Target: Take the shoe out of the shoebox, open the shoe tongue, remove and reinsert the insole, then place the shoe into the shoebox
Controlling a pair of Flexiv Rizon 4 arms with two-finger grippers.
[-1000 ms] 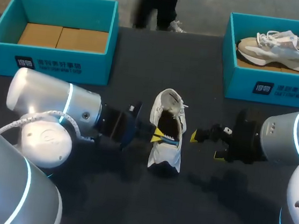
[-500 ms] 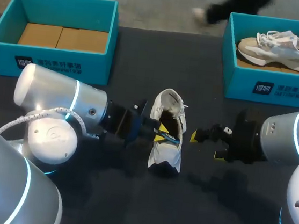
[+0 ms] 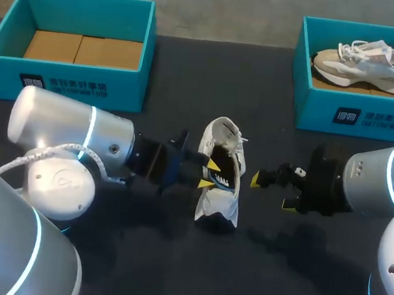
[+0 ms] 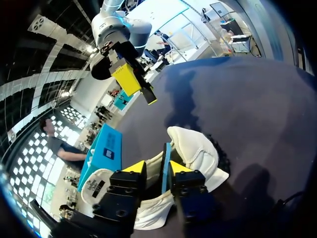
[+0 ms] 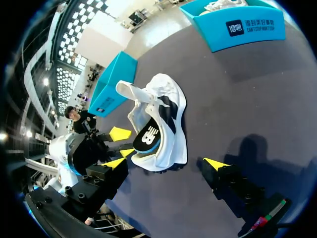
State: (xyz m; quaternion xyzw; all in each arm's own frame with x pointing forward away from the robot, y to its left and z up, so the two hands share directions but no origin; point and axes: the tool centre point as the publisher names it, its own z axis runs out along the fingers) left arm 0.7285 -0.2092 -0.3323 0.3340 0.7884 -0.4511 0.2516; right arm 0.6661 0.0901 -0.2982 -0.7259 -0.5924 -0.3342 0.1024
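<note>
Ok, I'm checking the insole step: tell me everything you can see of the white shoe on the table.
The white shoe rests on the black table, between the arms. It looks like fabric, with loose laces and the tongue pulled back. Its dark, blue-edged insole sticks partly out of the opening, between the left gripper's open fingers.

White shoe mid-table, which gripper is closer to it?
Left. The left gripper is at the opening of the shoe, straddling the insole; the right gripper sits apart beside it.

Shoe (image 3: 218, 201) lies on table (image 3: 219, 79), before both shoeboxes (image 3: 69, 84).
</note>
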